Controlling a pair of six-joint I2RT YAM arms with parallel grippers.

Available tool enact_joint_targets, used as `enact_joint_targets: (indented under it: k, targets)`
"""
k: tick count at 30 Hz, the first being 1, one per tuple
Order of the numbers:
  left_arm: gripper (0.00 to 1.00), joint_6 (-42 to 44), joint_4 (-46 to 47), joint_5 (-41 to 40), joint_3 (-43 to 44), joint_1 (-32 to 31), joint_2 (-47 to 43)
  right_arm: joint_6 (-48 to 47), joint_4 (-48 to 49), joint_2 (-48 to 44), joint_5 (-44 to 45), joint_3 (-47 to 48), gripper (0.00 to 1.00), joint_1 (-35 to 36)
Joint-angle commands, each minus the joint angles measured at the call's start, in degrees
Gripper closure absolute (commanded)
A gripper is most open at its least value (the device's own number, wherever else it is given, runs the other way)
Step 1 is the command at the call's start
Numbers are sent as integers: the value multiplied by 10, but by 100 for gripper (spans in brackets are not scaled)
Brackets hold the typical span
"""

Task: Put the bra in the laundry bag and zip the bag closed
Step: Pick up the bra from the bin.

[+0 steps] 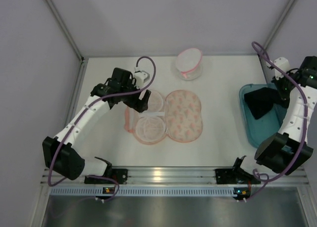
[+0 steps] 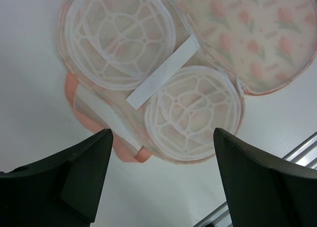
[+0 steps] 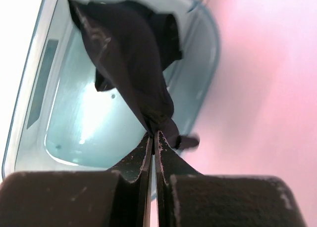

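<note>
The laundry bag lies open and flat mid-table, its speckled half on the right and two white lattice cups on the left; it also shows in the left wrist view. My left gripper hovers open and empty over the bag's left edge, fingers wide apart. The black bra hangs limp over the teal tub. My right gripper is shut on the bra, pinching a fold of it at the fingertips above the tub.
A smaller white pouch with pink rim sits at the back of the table. The tub stands at the table's right edge. Metal rails run along the near edge. Side walls close in on both sides.
</note>
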Motion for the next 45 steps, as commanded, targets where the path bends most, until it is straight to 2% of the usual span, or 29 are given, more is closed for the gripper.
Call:
enact_joint_targets:
  k: [1,8,14,19,24,26,28,29,30,31,32,33,38,45]
  targets:
    - [12,-24,4,-11,32,18,-11,-9,-26,-33,-31,77,100,-6]
    - [11,-48,12,2,46,59,-8,11,-28,-65,-58,225,100,-6]
    - [11,-56,27,13,42,64,-29,67,4,-81,-100,327,100,-5]
    - [9,-65,83,31,16,66,-79,153,114,-125,-163,329,100,-5]
    - [7,-77,99,51,14,67,-103,253,194,-147,-269,332,100,-5]
    - [7,-81,100,68,14,67,-112,295,269,-166,-341,291,100,-5]
    - [7,-80,108,85,8,67,-124,388,359,-183,-400,242,100,-5]
    - [7,-80,121,103,0,67,-128,435,484,-203,-451,180,100,-5]
    - [7,-81,129,108,-6,67,-135,569,580,-212,-473,145,100,-5]
    - [7,-100,135,113,-11,67,-148,636,667,-217,-491,114,100,-4]
    - [7,-102,142,122,-17,67,-155,694,800,-219,-506,73,100,2]
    - [7,-104,149,127,-20,67,-162,766,831,-217,-506,65,100,10]
    - [6,-103,152,156,-18,67,-200,780,812,-211,-507,60,100,105]
    - [5,-129,152,196,-9,67,-224,715,695,-227,-475,41,100,241]
